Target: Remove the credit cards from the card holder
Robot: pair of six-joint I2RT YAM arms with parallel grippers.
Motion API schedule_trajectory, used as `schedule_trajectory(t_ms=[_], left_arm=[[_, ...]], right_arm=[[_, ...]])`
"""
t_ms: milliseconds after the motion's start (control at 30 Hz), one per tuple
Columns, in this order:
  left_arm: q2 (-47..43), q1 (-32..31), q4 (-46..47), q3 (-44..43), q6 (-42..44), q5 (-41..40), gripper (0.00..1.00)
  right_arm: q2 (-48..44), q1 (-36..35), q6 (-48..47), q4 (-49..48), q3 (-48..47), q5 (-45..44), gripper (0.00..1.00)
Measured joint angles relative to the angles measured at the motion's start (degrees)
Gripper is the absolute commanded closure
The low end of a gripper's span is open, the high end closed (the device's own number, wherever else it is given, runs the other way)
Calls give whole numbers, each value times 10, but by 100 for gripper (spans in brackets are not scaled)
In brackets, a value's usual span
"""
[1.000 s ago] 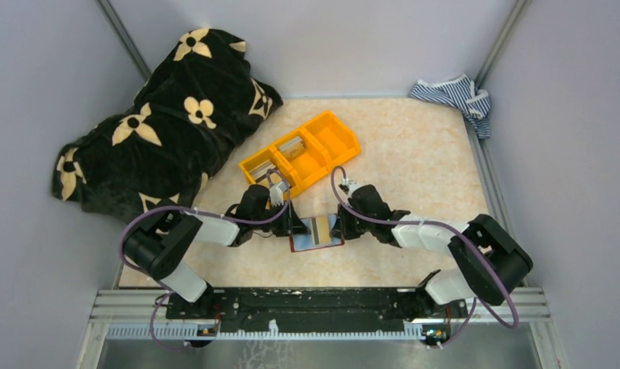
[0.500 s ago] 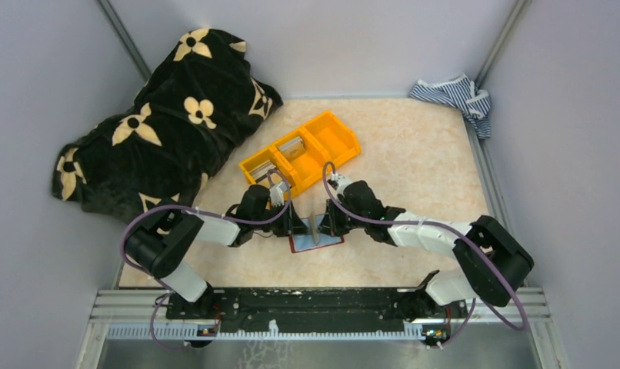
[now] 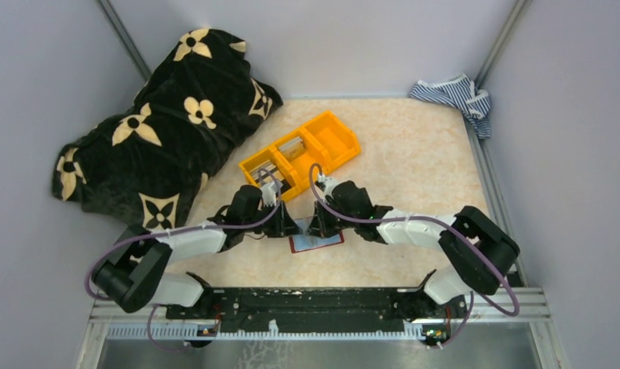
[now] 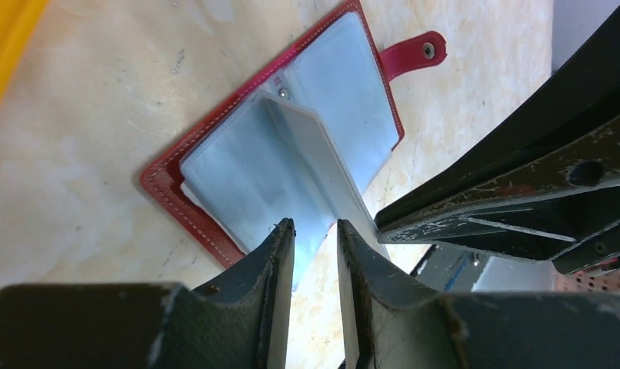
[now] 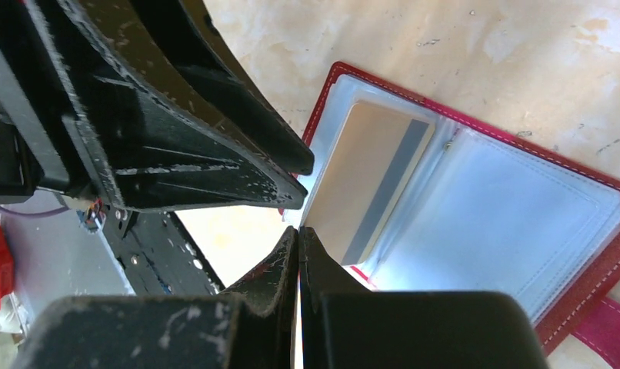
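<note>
On the marbled tabletop [image 3: 422,161] the card holder [image 4: 345,92] lies open; the left gripper [image 4: 316,229] straddles a raised sleeve [image 4: 307,146], jaws slightly apart; the right gripper [image 5: 298,238] is pressed shut; any tug could drag the unpinned holder along.

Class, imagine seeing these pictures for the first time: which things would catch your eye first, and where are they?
First, the left gripper and right gripper close together over the open red card holder at the near middle of the table, a beige card showing in its clear sleeve. Then the big black flowered cloth heaped at the far left, and the orange bin just behind the grippers.
</note>
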State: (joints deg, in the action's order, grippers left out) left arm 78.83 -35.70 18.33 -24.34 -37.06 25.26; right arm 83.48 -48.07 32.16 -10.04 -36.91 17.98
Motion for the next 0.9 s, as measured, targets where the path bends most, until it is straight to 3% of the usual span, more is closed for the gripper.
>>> schedule_trajectory(t_ms=[433, 600, 800, 900], left_arm=[[-32, 1, -70, 3, 28, -48, 69], [-50, 7, -93, 3, 31, -68, 73], [-161, 15, -143, 5, 35, -126, 77], [-198, 15, -132, 8, 35, -135, 77]], right_arm=[[42, -3, -2, -10, -15, 5, 99], [43, -3, -5, -9, -15, -10, 92], [43, -3, -10, -4, -18, -25, 85], [43, -1, -10, -5, -18, -29, 74]])
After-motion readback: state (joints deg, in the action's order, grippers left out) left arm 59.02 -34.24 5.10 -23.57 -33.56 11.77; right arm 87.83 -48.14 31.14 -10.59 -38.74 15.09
